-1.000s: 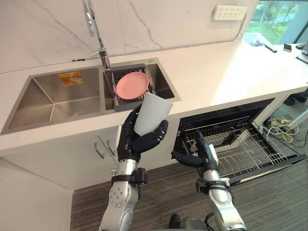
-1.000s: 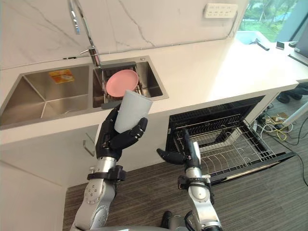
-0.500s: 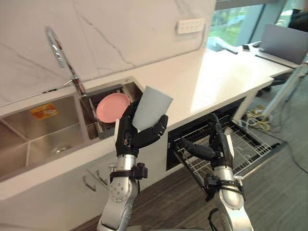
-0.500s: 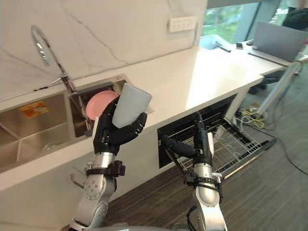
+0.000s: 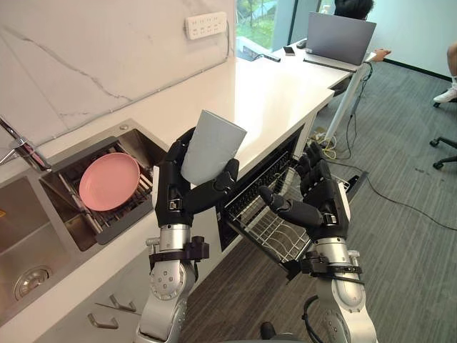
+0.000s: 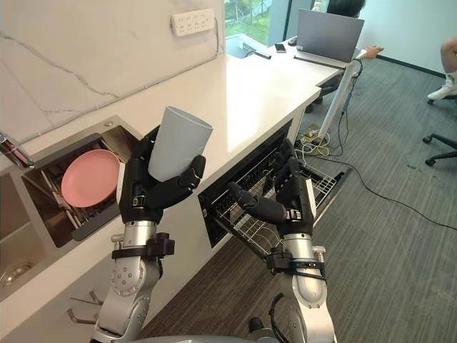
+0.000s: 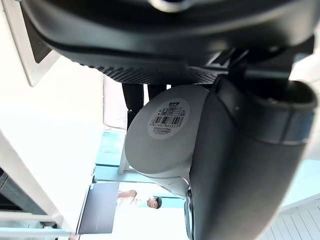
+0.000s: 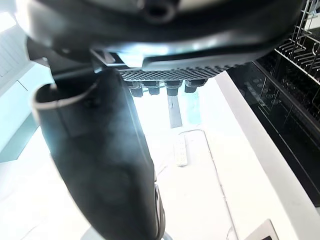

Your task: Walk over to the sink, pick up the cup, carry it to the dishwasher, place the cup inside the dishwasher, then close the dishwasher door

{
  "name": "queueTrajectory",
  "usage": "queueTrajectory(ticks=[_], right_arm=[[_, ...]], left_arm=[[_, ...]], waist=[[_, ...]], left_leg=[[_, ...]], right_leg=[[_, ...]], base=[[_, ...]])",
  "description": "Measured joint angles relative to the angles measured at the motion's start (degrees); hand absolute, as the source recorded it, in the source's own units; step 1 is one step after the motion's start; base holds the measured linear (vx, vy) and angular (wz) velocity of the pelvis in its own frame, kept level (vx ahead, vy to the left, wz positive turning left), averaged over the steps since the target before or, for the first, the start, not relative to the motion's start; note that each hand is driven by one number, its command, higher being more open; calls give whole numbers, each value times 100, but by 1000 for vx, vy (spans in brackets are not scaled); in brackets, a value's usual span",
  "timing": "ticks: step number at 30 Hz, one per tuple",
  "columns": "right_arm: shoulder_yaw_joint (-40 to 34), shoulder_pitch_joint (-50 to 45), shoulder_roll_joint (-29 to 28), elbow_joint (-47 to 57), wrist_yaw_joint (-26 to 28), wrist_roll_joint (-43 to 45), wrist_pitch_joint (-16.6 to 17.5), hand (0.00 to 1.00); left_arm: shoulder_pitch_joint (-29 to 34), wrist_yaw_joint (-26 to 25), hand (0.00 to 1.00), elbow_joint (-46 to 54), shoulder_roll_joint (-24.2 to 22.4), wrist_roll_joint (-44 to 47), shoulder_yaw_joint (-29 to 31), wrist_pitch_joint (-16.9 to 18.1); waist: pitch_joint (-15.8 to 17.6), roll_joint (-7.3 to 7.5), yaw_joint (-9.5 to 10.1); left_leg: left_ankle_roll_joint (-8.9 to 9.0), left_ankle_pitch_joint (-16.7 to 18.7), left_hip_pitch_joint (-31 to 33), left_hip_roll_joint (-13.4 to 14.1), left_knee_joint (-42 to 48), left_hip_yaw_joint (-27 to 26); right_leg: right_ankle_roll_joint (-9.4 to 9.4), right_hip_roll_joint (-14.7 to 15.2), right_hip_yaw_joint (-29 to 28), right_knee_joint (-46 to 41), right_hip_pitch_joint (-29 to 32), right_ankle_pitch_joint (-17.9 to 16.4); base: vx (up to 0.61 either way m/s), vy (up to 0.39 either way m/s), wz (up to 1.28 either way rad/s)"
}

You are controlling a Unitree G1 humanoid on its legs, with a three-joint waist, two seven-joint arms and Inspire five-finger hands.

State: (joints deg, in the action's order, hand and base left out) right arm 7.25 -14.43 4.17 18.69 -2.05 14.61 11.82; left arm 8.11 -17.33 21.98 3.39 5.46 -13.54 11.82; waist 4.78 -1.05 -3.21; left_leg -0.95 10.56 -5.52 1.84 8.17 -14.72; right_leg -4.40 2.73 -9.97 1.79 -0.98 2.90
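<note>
My left hand (image 5: 182, 196) is shut on a pale grey-blue cup (image 5: 211, 146), holding it upright and mouth up, tilted slightly, in front of the white counter edge. The cup's labelled bottom (image 7: 170, 117) shows past the fingers in the left wrist view. My right hand (image 5: 314, 204) is open and holds nothing, raised in front of the open dishwasher (image 5: 264, 189), whose wire rack (image 5: 275, 232) is pulled out over the lowered door. The sink (image 5: 43, 214) lies to the left, with a pink plate (image 5: 108, 181) resting on a rack in it.
A white counter (image 5: 271, 93) runs to the right, with a laptop (image 5: 341, 37) and small items at its far end. A wall socket strip (image 5: 207, 25) sits on the marble wall. A person sits behind the laptop; cables lie on the carpet (image 5: 400, 207).
The camera has swung right: sink and plate have slid to the left and the dishwasher is nearer the middle. The cup stays in my left hand; my right hand has risen, fingers spread.
</note>
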Motion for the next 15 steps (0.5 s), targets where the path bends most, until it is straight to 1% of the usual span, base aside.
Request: queueTrajectory(ticks=[2, 6, 13, 15], right_arm=[[1, 9, 12, 0, 81, 29, 3, 100], [74, 48, 52, 0, 211, 497, 21, 100], [143, 135, 58, 0, 227, 764, 21, 100], [225, 207, 61, -2, 211, 875, 22, 100]], left_arm=[[-13, -93, 0, -8, -13, -24, 98, 0], [-206, -267, 0, -182, -13, -107, 246, 48], [-273, -254, 0, -310, -40, -106, 175, 58], [-365, -255, 0, -532, -51, -106, 171, 87]], waist=[[-2, 4, 5], [-13, 17, 71], [-21, 30, 64], [-33, 43, 63]], left_leg=[[-1, 1, -46, 2, 3, 0], [7, -4, -48, 2, 43, 1], [2, -17, -44, 1, 30, 18], [-10, -28, -34, -2, 21, 41]], right_leg=[[2, 6, 10, 102, -91, 58], [7, 29, 35, 309, -197, 182], [8, 29, 88, 334, -193, 184], [8, 30, 135, 335, -191, 184]], base=[[-68, -22, -1], [-57, -33, 0], [-21, -21, 1], [-21, -35, 5]])
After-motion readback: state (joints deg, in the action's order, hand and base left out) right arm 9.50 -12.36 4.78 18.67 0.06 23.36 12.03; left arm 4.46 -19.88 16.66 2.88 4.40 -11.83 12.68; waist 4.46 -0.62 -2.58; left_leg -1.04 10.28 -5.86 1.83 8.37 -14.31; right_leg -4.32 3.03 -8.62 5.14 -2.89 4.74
